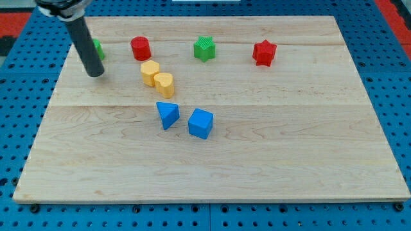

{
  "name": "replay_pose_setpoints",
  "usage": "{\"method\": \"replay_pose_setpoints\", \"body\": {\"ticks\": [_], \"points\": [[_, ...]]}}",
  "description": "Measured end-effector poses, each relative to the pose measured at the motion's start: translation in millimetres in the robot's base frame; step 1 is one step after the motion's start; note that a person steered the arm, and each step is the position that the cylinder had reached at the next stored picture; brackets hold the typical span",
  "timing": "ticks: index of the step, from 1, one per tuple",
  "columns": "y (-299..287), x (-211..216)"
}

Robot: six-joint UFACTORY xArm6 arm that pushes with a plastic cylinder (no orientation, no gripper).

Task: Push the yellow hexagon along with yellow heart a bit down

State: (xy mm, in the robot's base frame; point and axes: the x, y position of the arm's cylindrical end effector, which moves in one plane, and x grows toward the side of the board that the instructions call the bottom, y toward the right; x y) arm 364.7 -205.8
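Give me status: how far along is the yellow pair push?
Done: nothing evident. The yellow hexagon and yellow heart sit touching, just below the red cylinder.
In hand: my tip is off to the view's left of the hexagon, not in contact.
Left: get above the pair and push both toward the view's bottom, watching the blue triangular block right underneath.

I can read no text, label, brand, number or sign anywhere here: none on the blocks, none on the desk (270,167), none on my rod.
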Motion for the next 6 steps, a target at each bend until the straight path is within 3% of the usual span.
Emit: {"method": "replay_pose_setpoints", "body": {"ticks": [3, 4, 5, 6], "points": [[-30.3, -36.6], [-15.2, -24.0], [68.0, -21.6], [112.4, -19.0]]}}
